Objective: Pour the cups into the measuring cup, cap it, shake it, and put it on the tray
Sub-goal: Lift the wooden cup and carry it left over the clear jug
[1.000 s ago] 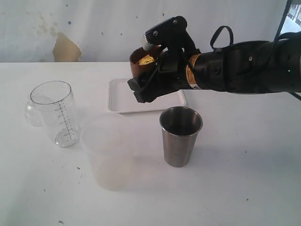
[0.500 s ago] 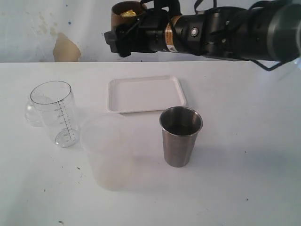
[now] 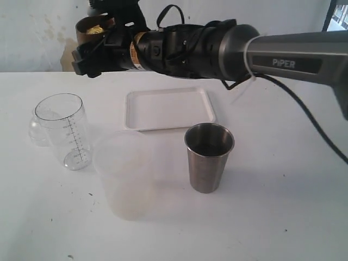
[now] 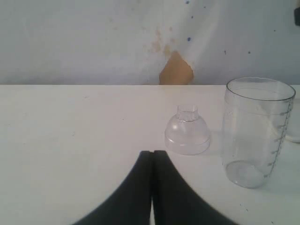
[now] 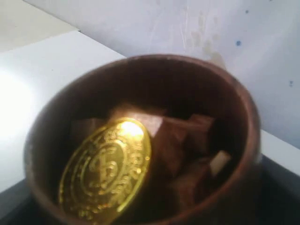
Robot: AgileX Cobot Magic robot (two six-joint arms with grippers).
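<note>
Right fingers point(image 3: 89, 61), spread wide, clamp one small round brown wooden cup point(image 3: 88, 28) in the air above the counter point(image 3: 283, 206). Left fingers point(image 4: 140, 187) are pressed together, empty. Standing on the counter: one clear graduated plastic measuring cup point(image 3: 66, 130), one shiny tapered steel tumbler point(image 3: 208, 163), one flat white rectangular tray point(image 3: 168, 109).

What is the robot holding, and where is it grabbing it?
The right hand grips the brown wooden cup by its sides. The left hand holds nothing.

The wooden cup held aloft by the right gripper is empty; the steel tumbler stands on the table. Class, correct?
Not empty: the right wrist view shows a gold coin and brown chunks in the wooden cup. The right gripper holds it aloft; the steel tumbler stands on the table.
</note>
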